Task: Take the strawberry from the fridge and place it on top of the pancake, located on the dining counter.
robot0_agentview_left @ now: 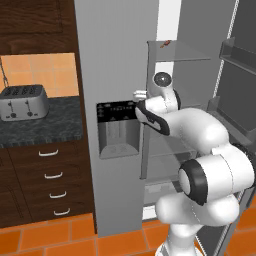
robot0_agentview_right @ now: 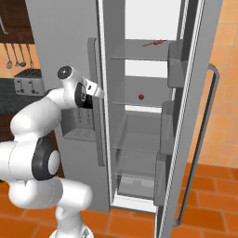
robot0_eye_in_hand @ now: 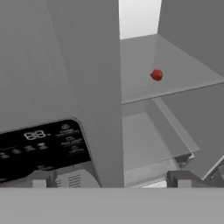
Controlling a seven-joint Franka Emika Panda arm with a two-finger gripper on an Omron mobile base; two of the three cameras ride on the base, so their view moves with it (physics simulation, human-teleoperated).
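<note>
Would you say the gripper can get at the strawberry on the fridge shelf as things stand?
Probably yes. The fridge door stands open and the strawberry lies alone on a glass shelf with nothing before it. The gripper is open, though the closed door's edge stands close beside its path.

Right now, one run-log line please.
phase: reaching | two-finger gripper: open, empty | small red strawberry: on glass shelf | tall grey fridge: right door open
</note>
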